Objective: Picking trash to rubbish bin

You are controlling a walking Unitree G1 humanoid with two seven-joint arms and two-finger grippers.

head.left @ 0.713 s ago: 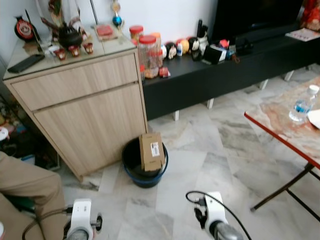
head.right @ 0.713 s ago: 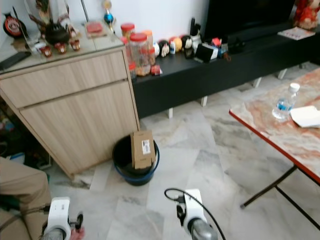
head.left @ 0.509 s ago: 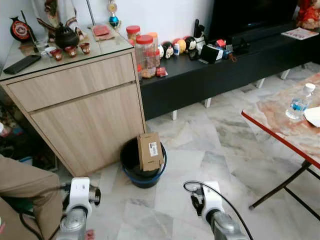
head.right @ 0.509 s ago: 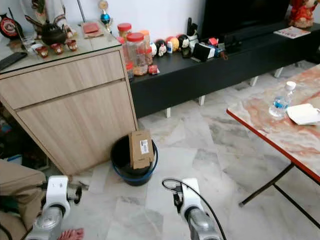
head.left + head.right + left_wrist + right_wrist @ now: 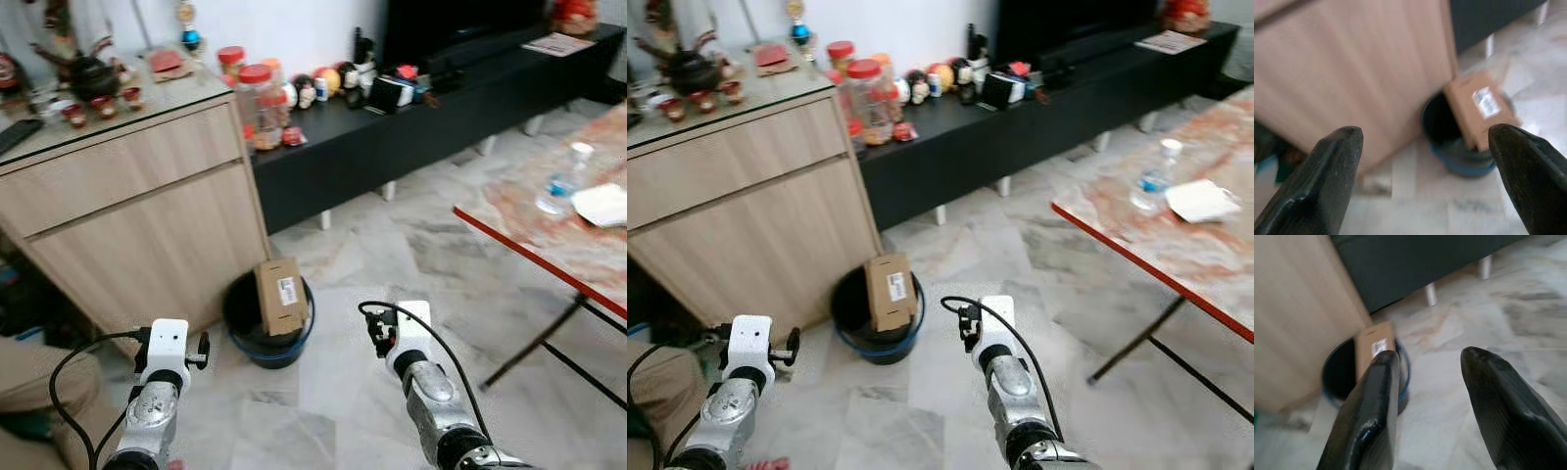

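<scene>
Both claws gape empty: left claw (image 5: pixel 1425 171), right claw (image 5: pixel 1427 396). Ahead, cardboard box (image 5: pixel 280 295) in bin (image 5: pixel 245 338), wooden cabinet (image 5: pixel 137 215) beyond.

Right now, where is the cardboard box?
In the left eye view, the cardboard box stands tilted in the dark rubbish bin on the floor, beside the wooden cabinet, ahead between both arms.

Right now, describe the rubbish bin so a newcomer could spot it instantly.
Find the light wooden cabinet against the wall; on the marble floor at its right front corner sits the rubbish bin. It is round, dark and blue-rimmed, with a brown cardboard box standing up out of it.
</scene>
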